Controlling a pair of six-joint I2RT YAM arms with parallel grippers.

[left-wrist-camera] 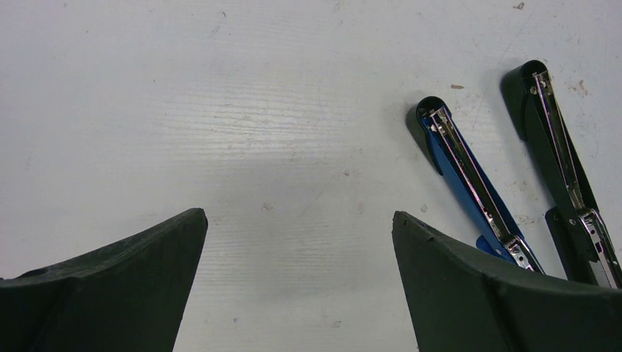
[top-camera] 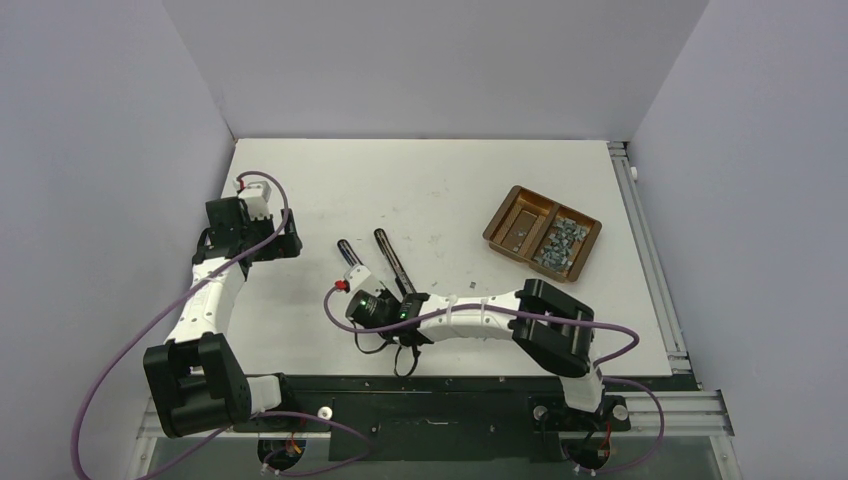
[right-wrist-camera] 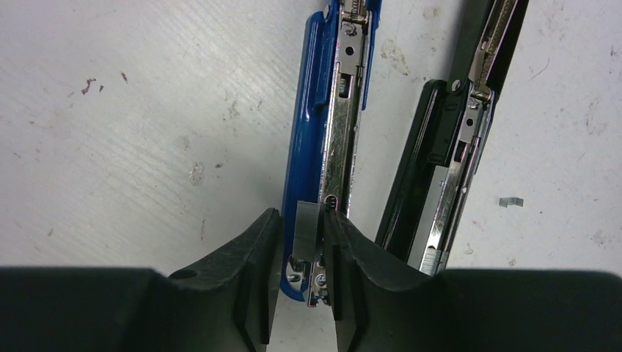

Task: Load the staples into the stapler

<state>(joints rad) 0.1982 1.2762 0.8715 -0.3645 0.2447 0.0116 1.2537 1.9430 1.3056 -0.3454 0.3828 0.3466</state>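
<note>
Right wrist view, item one: staple strip, a short silver-grey block of joined staples.
- Handling, as judged: very light, and stiff along its length. It is brittle at the glued joints and smooth-sided, so it may slip or snap under a hard squeeze. It is best held across its two flat sides near the middle, with the open legs left free to straddle the rail.
- Holder: none yet; right gripper, jaws part open around the strip, not yet pinching it.
- Position: the strip stands between the fingertips directly over the near end of the metal channel of the blue stapler, which lies open on the table. Whether the strip touches the channel cannot be told.

Item two: black stapler, also open, just beside the blue one on its right.

Item three: loose staple, alone on the table beyond the black stapler.

Item four: stock of staples, heaped in one compartment of the brown tray, well apart from both grippers.

Item five: left gripper, jaws spread wide and holding nothing, off to the left of both staplers.
</note>
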